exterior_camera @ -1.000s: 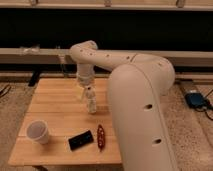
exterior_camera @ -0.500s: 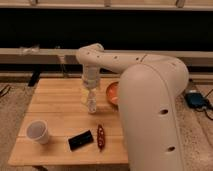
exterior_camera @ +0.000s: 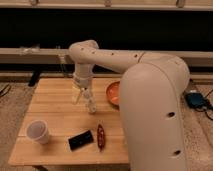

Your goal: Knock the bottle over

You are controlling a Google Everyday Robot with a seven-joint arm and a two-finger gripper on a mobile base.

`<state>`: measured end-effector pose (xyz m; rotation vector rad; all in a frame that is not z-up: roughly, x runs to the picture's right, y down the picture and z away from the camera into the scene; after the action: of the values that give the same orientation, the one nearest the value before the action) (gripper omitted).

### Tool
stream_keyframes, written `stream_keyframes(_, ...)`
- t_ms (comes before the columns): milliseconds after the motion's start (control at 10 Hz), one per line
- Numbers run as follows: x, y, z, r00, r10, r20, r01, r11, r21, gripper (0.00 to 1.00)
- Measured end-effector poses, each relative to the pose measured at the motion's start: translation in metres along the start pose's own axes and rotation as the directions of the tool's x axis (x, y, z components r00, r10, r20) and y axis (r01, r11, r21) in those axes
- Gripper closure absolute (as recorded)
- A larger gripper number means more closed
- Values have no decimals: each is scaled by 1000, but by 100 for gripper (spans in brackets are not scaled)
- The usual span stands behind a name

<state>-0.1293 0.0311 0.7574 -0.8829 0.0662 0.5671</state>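
The bottle [exterior_camera: 90,103] is small, slim and clear-whitish. It stands on the wooden table [exterior_camera: 55,107] near its middle, upright. My gripper [exterior_camera: 81,93] hangs straight down from the white arm and is open above the table, near the bottle but not touching it. The large white arm body fills the right side of the view and hides the table's right end.
A white paper cup [exterior_camera: 38,132] stands at the front left. A black flat object [exterior_camera: 81,140] and a dark red oblong object [exterior_camera: 101,136] lie at the front. An orange bowl [exterior_camera: 113,93] sits right of the bottle. A dark wall runs behind.
The arm's body has swung, exposing the orange bowl. The gripper has stayed near the bottle, which stood upright before and still does.
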Motion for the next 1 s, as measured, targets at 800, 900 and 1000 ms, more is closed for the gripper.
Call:
stream_keyframes(800,-19,36,-19,999,-44,28,47,992,-119,20)
stream_keyframes(900,-21,44,-18,998,-51,28,55,989,-140,20)
stream_keyframes(1000,-22,49,-17,998,-54,28,58,986,-155,20)
